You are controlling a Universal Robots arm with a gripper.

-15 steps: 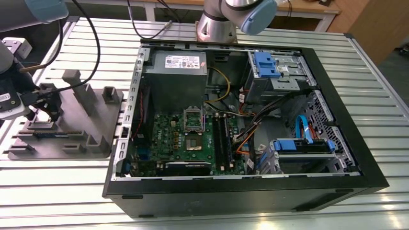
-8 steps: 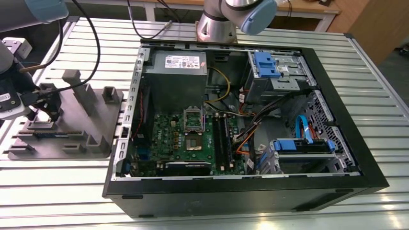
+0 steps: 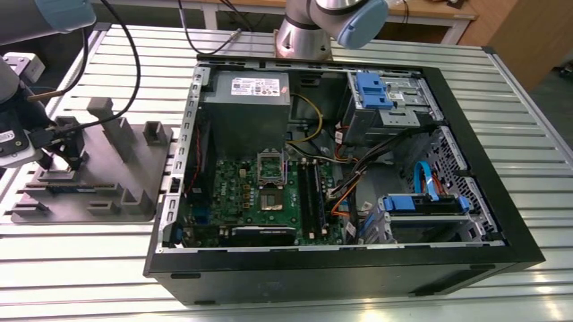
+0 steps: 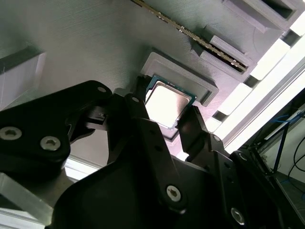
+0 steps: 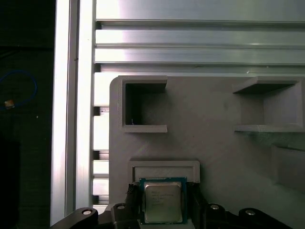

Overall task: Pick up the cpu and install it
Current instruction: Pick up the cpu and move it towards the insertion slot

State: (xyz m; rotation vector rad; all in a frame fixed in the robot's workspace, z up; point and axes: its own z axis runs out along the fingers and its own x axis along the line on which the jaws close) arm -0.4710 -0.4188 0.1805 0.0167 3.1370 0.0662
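The small flat square cpu (image 5: 163, 202) with its pale silvery metal top and green rim sat in a shallow raised pocket of the grey moulded plastic fixture tray (image 5: 214, 143), near one corner of that tray. In both wrist views the black two-fingered gripper (image 5: 163, 206) straddled it. Its fingers (image 5: 133, 204) were drawn in against two opposite edges of the chip, one on each side, so that no gap showed between finger and rim. In the second wrist view the cpu (image 4: 167, 102) lay tilted across the picture between the fingers (image 4: 191, 130) of the gripper (image 4: 167, 113). The pocket's low wall stood just beyond it on the fixture tray (image 4: 86, 43). Whether the chip rested on the pocket's floor or was raised a little off it could not be told.

In the exterior view the fixture tray (image 3: 98, 201) lay on the slatted aluminium table (image 3: 90, 268), near the table's edge at the exterior view's left. The gripper (image 3: 61, 164) hung over it, close to the tray's outer edge. Just beside the tray, in the middle of the table, lay the open black computer case (image 3: 528, 248). Inside it a green motherboard (image 3: 241, 194) carried a dark square socket (image 3: 271, 199) with its metal frame swung up. A grey power-supply box (image 3: 246, 94) filled the case's far corner, well apart from the gripper.
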